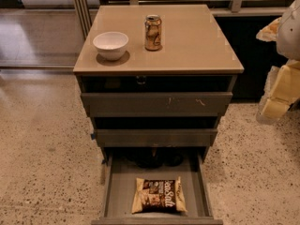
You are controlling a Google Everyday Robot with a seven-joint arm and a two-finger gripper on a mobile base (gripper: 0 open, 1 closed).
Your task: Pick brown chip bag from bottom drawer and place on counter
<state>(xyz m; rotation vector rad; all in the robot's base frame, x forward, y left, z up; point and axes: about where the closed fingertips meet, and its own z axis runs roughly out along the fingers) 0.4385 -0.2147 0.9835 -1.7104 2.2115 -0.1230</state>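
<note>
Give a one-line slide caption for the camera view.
Brown chip bag in the open bottom drawer; white bowl and gold can on the counter; gripper at the right edge.

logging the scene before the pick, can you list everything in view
brown chip bag: one, dark brown with cream ends, lying flat in the bottom drawer
bottom drawer: one, grey, pulled open
upper drawers: two, grey-brown, above it
counter: one, beige-tan, cabinet top
bowl: one, white, on the counter
drink can: one, gold, upright on the counter, apart from the bowl
floor: speckled beige, around the cabinet
gripper: one, cream-white, at the picture's right edge, beside the cabinet
</note>
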